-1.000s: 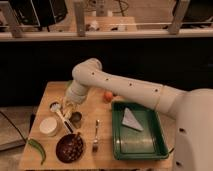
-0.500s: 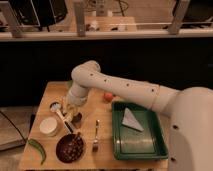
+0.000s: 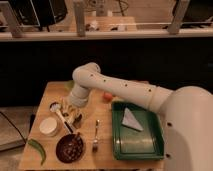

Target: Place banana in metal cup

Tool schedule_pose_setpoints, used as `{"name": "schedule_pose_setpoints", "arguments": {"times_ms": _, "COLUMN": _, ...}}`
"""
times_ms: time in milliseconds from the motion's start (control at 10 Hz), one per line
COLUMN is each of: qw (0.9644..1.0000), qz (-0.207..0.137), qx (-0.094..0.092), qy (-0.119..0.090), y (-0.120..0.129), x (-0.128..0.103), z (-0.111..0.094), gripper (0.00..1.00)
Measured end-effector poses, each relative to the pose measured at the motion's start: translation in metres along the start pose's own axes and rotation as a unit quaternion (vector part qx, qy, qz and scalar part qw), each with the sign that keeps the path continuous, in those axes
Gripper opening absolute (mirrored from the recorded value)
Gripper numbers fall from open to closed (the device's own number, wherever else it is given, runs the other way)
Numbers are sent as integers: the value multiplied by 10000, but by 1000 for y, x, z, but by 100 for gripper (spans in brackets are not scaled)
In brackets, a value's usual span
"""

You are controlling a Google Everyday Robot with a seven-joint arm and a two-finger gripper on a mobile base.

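Gripper (image 3: pixel 71 111) low over table (image 3: pixel 102 150) by metal cup (image 3: pixel 77 119); finger state unclear; no legible writing.

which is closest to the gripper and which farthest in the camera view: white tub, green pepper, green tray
The gripper hangs over the table's left half.
1. white tub, just left and toward the front of it.
2. green pepper, at the front-left corner.
3. green tray, on the right side.
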Motion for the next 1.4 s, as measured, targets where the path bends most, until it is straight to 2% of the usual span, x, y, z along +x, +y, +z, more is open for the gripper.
{"name": "schedule_pose_setpoints", "arguments": {"times_ms": 100, "qw": 10000, "qz": 6, "qx": -39, "qy": -36, "y": -2, "x": 1, "z": 2, "gripper": 10}}
{"name": "schedule_pose_setpoints", "arguments": {"times_ms": 600, "qw": 9997, "qz": 110, "qx": -223, "qy": -80, "y": -1, "x": 5, "z": 6, "gripper": 58}}
{"name": "schedule_pose_setpoints", "arguments": {"times_ms": 700, "qw": 9996, "qz": 124, "qx": -241, "qy": -85, "y": -2, "x": 4, "z": 7, "gripper": 70}}
{"name": "schedule_pose_setpoints", "arguments": {"times_ms": 800, "qw": 9995, "qz": 141, "qx": -253, "qy": -86, "y": 0, "x": 4, "z": 7, "gripper": 78}}
{"name": "schedule_pose_setpoints", "arguments": {"times_ms": 1200, "qw": 9995, "qz": 181, "qx": -235, "qy": -57, "y": 2, "x": 4, "z": 6, "gripper": 80}}
{"name": "schedule_pose_setpoints", "arguments": {"times_ms": 1400, "qw": 9995, "qz": 229, "qx": -191, "qy": 50, "y": 4, "x": 6, "z": -1, "gripper": 80}}
